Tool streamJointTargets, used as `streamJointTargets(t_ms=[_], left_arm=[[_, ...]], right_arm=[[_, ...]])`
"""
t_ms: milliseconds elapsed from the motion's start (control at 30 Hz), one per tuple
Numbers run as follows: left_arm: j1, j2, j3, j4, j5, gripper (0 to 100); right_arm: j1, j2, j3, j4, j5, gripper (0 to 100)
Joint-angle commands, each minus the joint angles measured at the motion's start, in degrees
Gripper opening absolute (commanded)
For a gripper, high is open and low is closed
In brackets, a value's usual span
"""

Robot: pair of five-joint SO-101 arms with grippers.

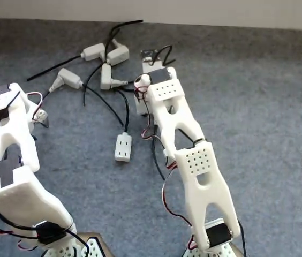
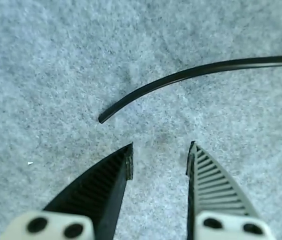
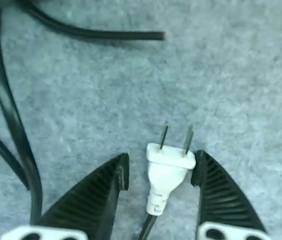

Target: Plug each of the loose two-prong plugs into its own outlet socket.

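A white two-prong plug [image 3: 168, 172] lies on the grey carpet between the fingers of my open right gripper [image 3: 161, 160], prongs pointing away from the wrist, its black cord running back under it. One finger [image 3: 216, 195] is almost against the plug's side. In the high view the right gripper [image 1: 150, 67] is at the far middle of the carpet. A white outlet socket [image 1: 122, 147] on a black cord lies nearer, left of that arm. My left gripper [image 2: 161, 149] hangs open over bare carpet at the left [image 1: 39, 116], holding nothing, just short of a black cord's loose end [image 2: 102, 118].
Several white plugs and sockets [image 1: 106, 53] lie tangled with black cords at the far middle-left, one more [image 1: 68, 80] nearer the left arm. Black cords [image 3: 11, 125] run beside the right gripper. Open carpet [image 1: 258, 107] spreads to the right.
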Motion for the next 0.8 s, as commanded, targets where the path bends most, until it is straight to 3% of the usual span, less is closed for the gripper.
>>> streamJointTargets(t_ms=[0,200,400,767], left_arm=[[0.75,-2.86,-0.75,-0.70,0.26,18],[0.75,-2.86,-0.84,-0.70,0.26,18],[0.75,-2.86,-0.75,-0.70,0.18,18],[0.75,-2.86,-0.75,-0.70,0.18,18]], right_arm=[[0.75,0.04,0.84,4.70,-0.79,21.7],[0.92,0.57,1.27,7.34,-1.05,21.4],[1.89,0.57,0.84,4.35,-0.97,10.8],[1.71,0.40,0.92,1.71,-0.79,10.1]])
